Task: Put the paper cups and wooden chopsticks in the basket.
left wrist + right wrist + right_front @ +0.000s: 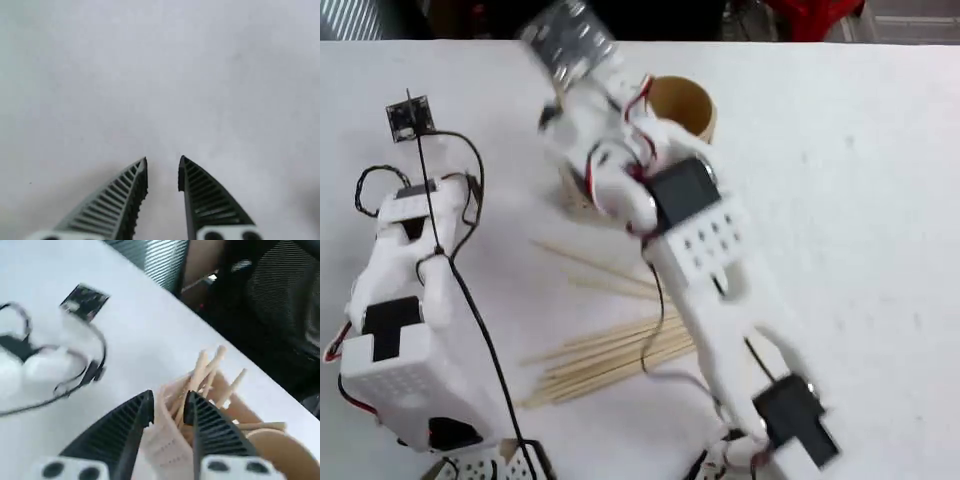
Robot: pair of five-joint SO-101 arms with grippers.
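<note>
Upper centre, high view: right end effector (169,397) sat slightly parted over basket (161,440) of chopsticks (202,375); we judged a swing could topple the adjoining paper cup (685,105). Left end effector (163,160) was parted, empty.

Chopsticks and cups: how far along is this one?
Some chopsticks already stand in the basket. The right gripper is at its rim. A pile of chopsticks lies on the table, and one cup stands outside the basket.
</note>
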